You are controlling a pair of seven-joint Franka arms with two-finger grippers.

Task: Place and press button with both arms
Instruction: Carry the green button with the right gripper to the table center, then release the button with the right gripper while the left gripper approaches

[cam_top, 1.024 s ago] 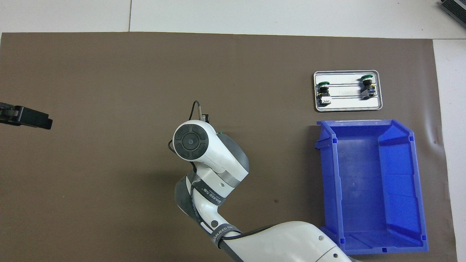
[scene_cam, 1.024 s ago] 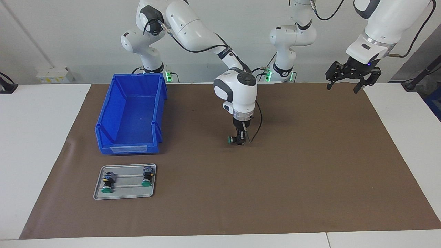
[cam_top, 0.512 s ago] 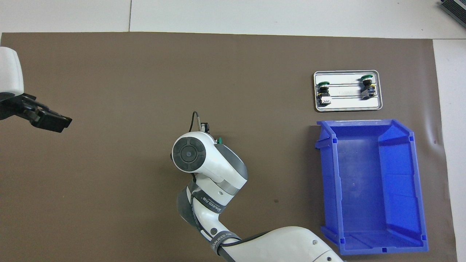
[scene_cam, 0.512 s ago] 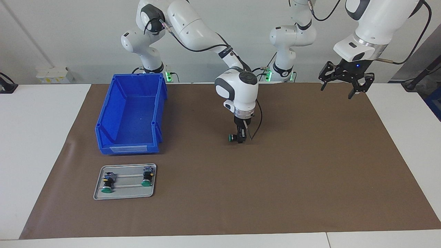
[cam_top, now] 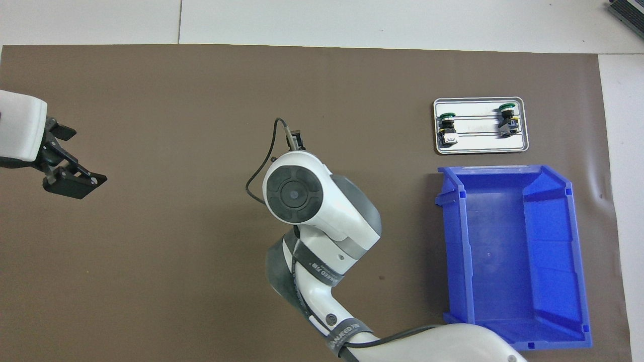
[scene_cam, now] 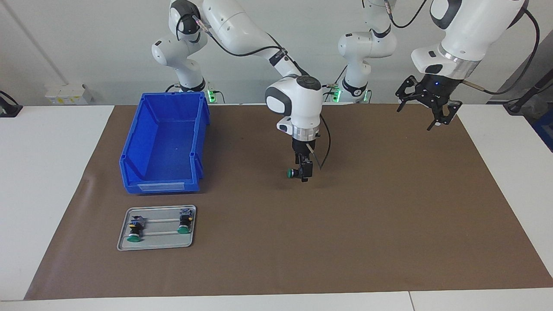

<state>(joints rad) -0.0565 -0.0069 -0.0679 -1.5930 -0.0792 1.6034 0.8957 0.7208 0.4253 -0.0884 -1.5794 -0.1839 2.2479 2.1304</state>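
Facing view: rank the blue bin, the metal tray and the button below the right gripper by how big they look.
1. Blue bin, clearly the largest.
2. Metal tray, much smaller in outline.
3. Button below the right gripper, by far the smallest. It looks about the size of the two buttons on the tray.

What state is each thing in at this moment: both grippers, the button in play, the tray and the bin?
right gripper: open, over the middle of the mat
button: lying on its side, green cap toward the blue bin
left gripper: open, raised over the left arm's end of the mat
tray: holds two spare buttons, lying apart
blue bin: upright, nothing inside
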